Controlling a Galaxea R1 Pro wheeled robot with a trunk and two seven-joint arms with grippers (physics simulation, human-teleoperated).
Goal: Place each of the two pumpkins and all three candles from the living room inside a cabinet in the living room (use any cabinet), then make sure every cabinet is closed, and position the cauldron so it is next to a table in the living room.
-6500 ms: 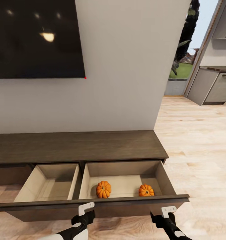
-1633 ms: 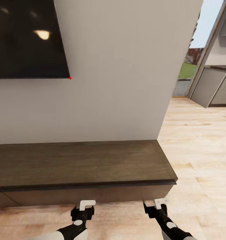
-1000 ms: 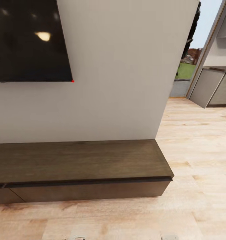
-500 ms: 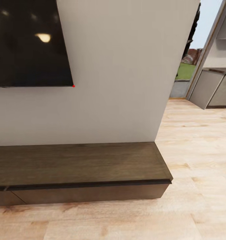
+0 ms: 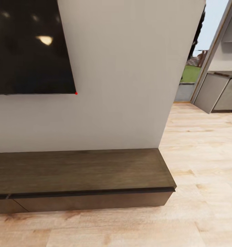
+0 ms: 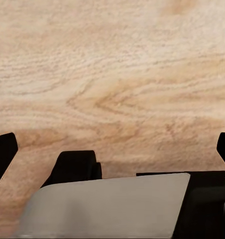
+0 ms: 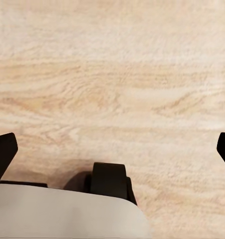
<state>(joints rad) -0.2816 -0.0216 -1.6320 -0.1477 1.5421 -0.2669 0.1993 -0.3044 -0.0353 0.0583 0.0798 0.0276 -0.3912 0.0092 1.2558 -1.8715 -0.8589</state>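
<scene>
Head view: cabinet [image 5: 85,171] against wall [image 5: 122,75], drawer fronts flush (judged closed, contents hidden).
Left claw [image 6: 112,149]: spread, over floor [image 6: 112,74], empty.
Right claw [image 7: 112,149]: likewise.

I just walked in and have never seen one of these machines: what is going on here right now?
Nothing is being handled at this moment. The robot's head camera looks at a long dark-brown cabinet under a black wall screen, and its drawer fronts sit flush, so it appears closed. Both arms hang over bare wooden floor. The left end effector and the right end effector each have their fingers spread wide with nothing between them.
</scene>
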